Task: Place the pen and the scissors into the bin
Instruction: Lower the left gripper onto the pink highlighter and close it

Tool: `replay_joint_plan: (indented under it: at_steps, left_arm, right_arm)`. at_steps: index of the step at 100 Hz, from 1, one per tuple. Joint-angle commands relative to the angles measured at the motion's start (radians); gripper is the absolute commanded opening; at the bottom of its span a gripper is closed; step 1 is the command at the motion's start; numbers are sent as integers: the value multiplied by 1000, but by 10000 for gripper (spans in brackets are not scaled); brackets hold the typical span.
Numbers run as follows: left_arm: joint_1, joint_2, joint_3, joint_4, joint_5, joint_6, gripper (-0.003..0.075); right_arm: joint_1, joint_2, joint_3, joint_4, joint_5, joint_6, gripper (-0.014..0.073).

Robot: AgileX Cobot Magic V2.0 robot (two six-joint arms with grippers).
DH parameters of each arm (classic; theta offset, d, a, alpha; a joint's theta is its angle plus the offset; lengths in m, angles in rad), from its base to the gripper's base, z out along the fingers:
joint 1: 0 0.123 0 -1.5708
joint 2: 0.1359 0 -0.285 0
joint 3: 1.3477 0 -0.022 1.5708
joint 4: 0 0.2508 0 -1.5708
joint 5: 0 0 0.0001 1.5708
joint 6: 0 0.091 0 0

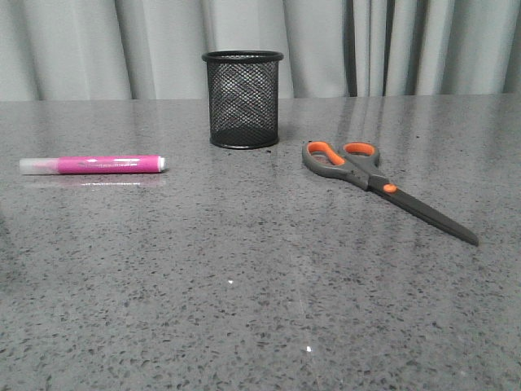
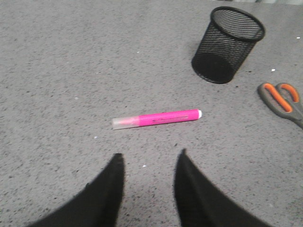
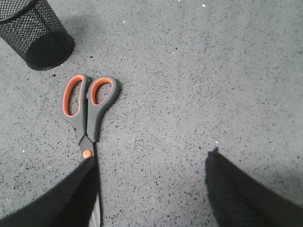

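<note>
Both grippers, left gripper (image 2: pixel 147 163) and right gripper (image 3: pixel 151 163), are hovering spread and empty. Risk: the long scissors (image 1: pixel 383 186) tipping the light mesh pen cup (image 1: pixel 242 99); pen (image 1: pixel 94 164) rolling away.

Bare table (image 1: pixel 244 285) surrounds pen (image 1: pixel 94 164), scissors (image 1: pixel 383 183), bin (image 1: pixel 242 99).

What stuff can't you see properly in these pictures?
- Scissors blades: right wrist view, hidden behind the right gripper finger.
- Scissors blades again: left wrist view, cut off by the edge.
- Mesh pen cup inside: front view, too dark.
- Pen print: too small.
</note>
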Motion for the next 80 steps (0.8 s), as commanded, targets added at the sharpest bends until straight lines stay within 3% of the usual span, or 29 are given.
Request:
replay_joint_plan:
  at_steps: [1,19,38,58,80]
  left_arm:
    - [-3,5,-34,-81,-57,52,388]
    - [-3,60,-68,-176,-23,236,388]
    - [-3,229,-182,-195,128,451,388]
    - [-3,428,-299,-210,240,753,389]
    - [-32,628,-384,-251,266,1096,389]
  right_arm:
    - [-2,-4,-38,3,-45,-12,495]
    - [-2,-4,-38,3,-39,-14,495]
    - [-2,-4,-38,3,-29,-14,495]
    - [-2,-4,-38,3,-24,-30,495]
    - [-2,-4,-38,3,-23,-31,495]
